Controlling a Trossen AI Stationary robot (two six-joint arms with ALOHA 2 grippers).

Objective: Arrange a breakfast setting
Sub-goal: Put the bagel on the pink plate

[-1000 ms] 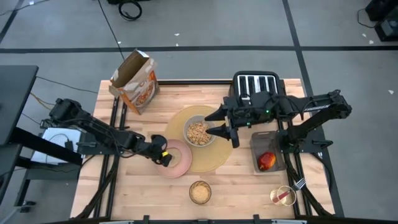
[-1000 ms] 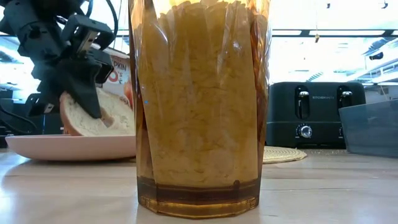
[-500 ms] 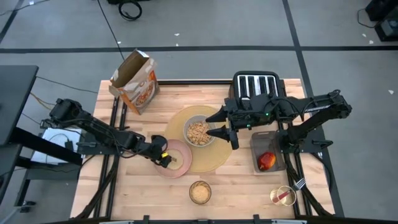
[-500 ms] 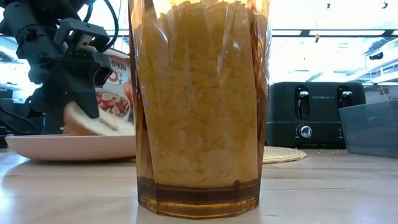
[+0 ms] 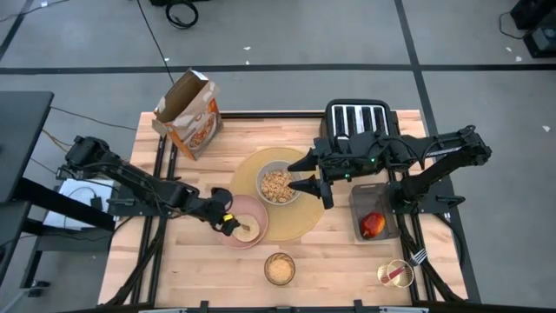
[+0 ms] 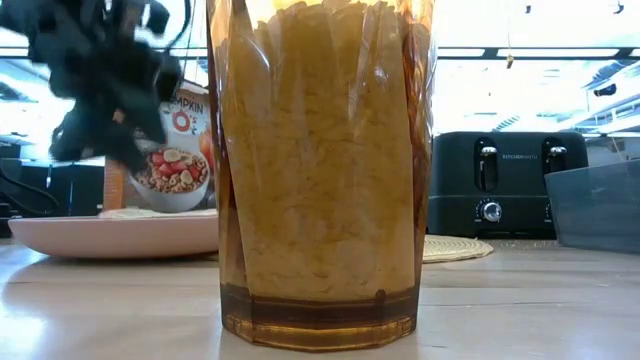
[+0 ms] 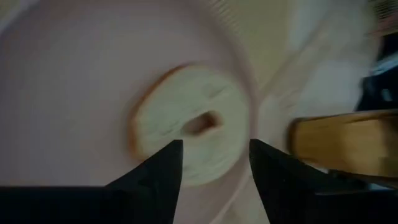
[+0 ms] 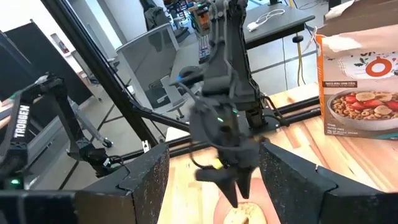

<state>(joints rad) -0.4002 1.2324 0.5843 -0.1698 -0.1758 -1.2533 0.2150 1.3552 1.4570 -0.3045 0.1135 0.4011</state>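
A wooden table carries a cereal box at its far left corner, a toaster at the far edge, a placemat mid-table, and an amber glass near the front edge; what seems a small jar stands front right.

Bagel on plate; bowl on placemat; toaster behind.

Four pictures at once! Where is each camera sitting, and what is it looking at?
High view: overhead, straight down on the wooden table; both arms show.
Low view: table height, behind the amber glass; one blurred arm.
Left wrist view: over the small pink plate and the bagel half; own fingers open.
Right wrist view: faces the left arm; own fingers open.
High and left wrist views share plate and bagel.
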